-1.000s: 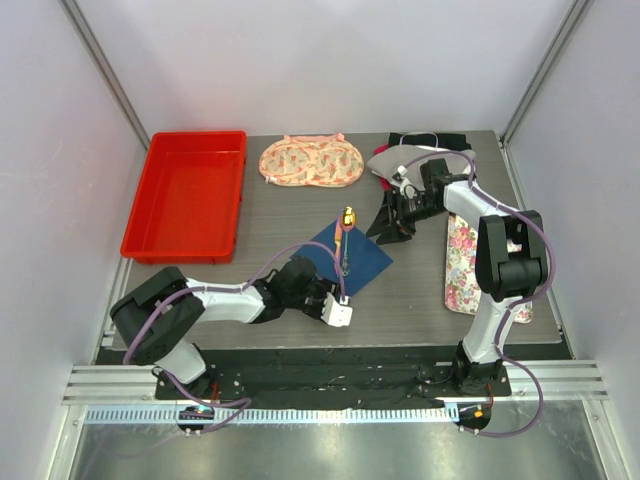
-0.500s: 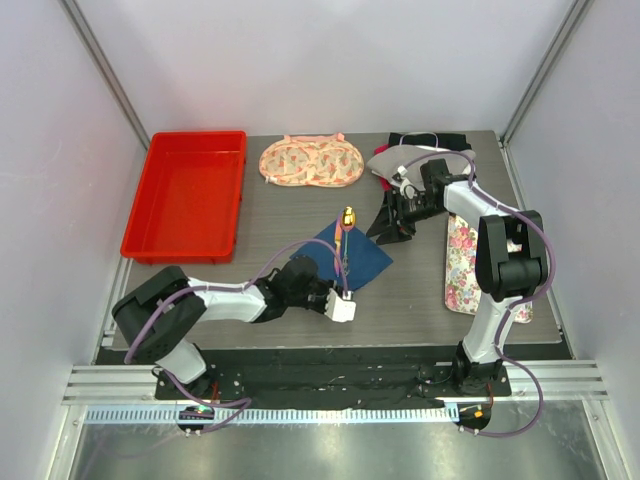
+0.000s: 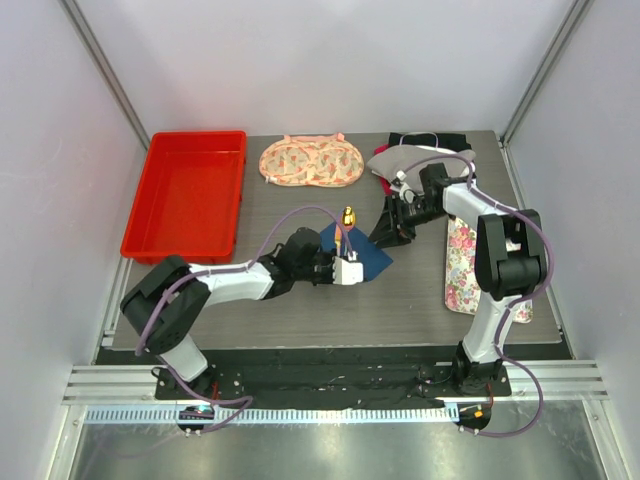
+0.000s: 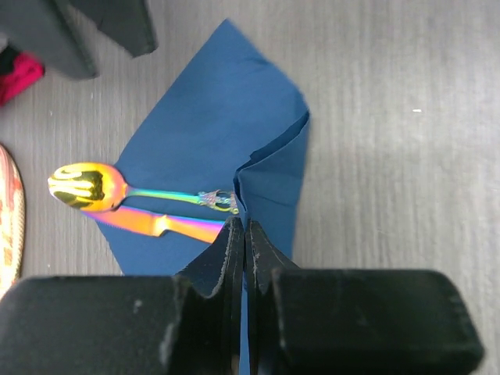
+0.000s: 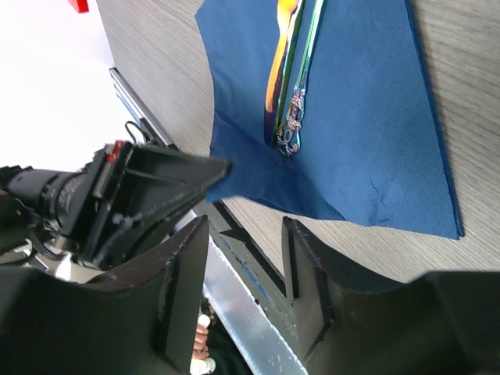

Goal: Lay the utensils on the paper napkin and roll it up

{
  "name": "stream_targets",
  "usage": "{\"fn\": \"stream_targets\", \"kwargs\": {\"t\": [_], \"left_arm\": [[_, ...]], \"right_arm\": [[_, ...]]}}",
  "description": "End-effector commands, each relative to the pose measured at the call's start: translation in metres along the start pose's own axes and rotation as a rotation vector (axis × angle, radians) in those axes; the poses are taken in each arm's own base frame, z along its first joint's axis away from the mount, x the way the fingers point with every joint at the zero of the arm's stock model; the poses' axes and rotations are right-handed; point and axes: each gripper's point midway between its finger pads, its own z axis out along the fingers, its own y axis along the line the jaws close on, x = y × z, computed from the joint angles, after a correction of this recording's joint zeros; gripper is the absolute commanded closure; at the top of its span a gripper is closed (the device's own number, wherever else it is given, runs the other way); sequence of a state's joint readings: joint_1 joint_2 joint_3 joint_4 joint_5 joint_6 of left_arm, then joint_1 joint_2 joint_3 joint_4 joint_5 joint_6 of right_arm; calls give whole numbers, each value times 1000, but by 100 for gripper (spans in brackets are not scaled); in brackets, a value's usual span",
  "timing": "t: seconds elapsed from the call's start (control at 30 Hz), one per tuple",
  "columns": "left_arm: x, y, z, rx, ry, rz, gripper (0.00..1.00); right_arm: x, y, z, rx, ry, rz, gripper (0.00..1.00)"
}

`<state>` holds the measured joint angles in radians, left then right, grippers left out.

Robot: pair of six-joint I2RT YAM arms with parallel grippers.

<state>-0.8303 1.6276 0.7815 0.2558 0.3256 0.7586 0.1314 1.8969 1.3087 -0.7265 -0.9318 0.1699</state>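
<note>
The dark blue paper napkin (image 3: 372,258) lies mid-table with the utensils on it: a gold-bowled spoon (image 4: 86,186) and an orange-pink knife (image 4: 156,224), side by side. Their yellowish ends (image 3: 348,215) stick out past the napkin's far corner. My left gripper (image 3: 345,262) is shut on the napkin's near corner, and that corner (image 4: 269,168) stands folded up against the handle ends. My right gripper (image 3: 392,232) hovers just off the napkin's right side, open with nothing between its fingers (image 5: 183,273). In the right wrist view the utensils (image 5: 293,70) lie on the napkin (image 5: 367,117).
A red tray (image 3: 185,195) stands at the back left. A peach floral cloth (image 3: 310,162) lies at the back middle, with dark and grey cloths (image 3: 430,145) at the back right. A white floral mat (image 3: 462,265) runs along the right side under the right arm.
My left gripper has shut on the napkin's near corner and moved toward the back, folding that corner up over the handle ends. The right gripper's jaws have narrowed a little.
</note>
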Motion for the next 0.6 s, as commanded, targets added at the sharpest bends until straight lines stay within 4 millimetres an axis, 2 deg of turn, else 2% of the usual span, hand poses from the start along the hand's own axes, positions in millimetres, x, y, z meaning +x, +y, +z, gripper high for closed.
{"fn": "stream_targets", "kwargs": {"t": [0.0, 0.23, 0.37, 0.57], "left_arm": [[0, 12, 5, 2, -2, -72, 94], [11, 21, 12, -10, 20, -118, 96], [17, 26, 18, -34, 43, -144, 95], [31, 39, 24, -74, 76, -201, 94]], "right_arm": [[5, 2, 1, -30, 22, -7, 54], [11, 3, 7, -48, 45, 7, 62], [24, 2, 22, -42, 75, 32, 66], [27, 1, 39, -30, 91, 57, 78]]}}
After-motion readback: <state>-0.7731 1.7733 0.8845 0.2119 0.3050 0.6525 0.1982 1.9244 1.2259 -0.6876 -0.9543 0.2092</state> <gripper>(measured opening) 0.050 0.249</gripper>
